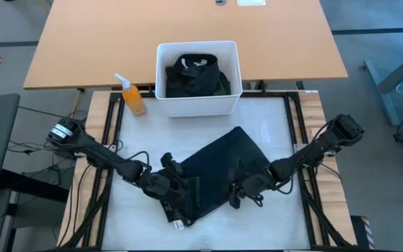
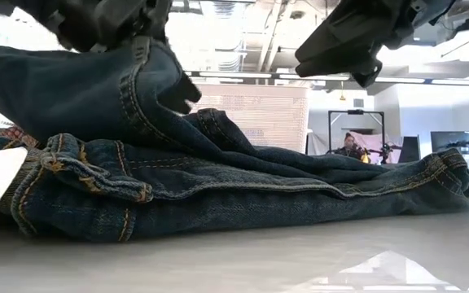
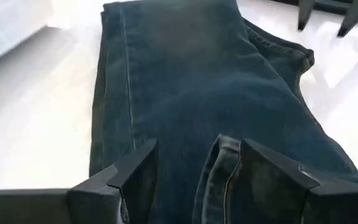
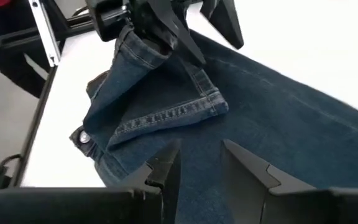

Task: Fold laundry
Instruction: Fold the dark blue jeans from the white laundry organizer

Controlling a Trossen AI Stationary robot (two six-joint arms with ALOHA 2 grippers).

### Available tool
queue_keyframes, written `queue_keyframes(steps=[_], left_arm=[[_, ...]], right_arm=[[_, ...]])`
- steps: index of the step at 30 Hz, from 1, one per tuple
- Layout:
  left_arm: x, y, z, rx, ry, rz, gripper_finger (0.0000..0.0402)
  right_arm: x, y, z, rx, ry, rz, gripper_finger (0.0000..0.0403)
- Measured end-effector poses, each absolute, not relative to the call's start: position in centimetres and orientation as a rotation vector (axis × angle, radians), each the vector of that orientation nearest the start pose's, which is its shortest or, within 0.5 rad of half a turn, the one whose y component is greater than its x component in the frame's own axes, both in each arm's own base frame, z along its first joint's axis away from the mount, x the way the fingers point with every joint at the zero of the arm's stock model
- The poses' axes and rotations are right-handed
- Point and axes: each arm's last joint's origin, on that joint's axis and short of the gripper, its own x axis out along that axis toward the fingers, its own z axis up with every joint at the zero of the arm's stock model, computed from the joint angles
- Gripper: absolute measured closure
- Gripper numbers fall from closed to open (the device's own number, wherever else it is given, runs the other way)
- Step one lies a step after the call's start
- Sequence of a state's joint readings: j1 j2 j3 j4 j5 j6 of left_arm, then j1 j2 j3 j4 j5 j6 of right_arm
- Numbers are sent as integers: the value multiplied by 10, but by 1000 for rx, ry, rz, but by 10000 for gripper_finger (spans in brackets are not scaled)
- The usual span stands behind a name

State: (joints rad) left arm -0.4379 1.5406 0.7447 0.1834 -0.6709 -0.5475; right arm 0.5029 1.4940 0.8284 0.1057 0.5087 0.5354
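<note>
Denim jeans (image 1: 219, 171), folded flat, stitched hem bunched by left gripper (image 4: 185, 37).

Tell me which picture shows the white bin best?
The high view: the white bin sits whole at the table's far edge, with dark clothes inside. The low view and the right wrist view don't show it. The left wrist view may catch something pale at its edge, but I can't tell.

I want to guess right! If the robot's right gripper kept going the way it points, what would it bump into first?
Probably the jeans: the right gripper has open fingers pointing over the denim, toward the folded hem by the left gripper. Depth is hard to judge.
</note>
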Motion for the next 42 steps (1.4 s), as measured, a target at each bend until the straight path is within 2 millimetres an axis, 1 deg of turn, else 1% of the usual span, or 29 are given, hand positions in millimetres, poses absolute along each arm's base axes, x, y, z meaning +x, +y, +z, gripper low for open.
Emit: queue_keyframes(steps=[3,6,11,14,16,19,23,28,33,36,42], left_arm=[[273,-111,173,-261,462,354,184],[268,-119,168,-323,504,266,185],[259,-151,175,-328,555,41,184],[249,-170,175,-361,605,-82,184],[240,-181,173,-392,653,-129,184],[227,-195,172,-431,682,-146,184],[214,-210,174,-459,653,-154,184],[201,-222,175,-478,600,-110,184],[190,-230,176,-464,553,-84,184],[187,-231,176,-452,521,-56,185],[188,-230,177,-434,508,-44,184]], right_arm=[[276,138,213,236,466,-144,265],[276,137,213,233,471,-147,265],[274,136,210,210,503,-155,265],[274,136,209,206,508,-156,265],[274,136,209,206,508,-156,265],[274,136,209,206,508,-156,265],[274,136,209,206,508,-155,265],[274,137,209,206,510,-153,265],[273,136,208,199,526,-151,265],[270,136,207,202,561,-128,265],[256,131,226,338,583,-99,265]])
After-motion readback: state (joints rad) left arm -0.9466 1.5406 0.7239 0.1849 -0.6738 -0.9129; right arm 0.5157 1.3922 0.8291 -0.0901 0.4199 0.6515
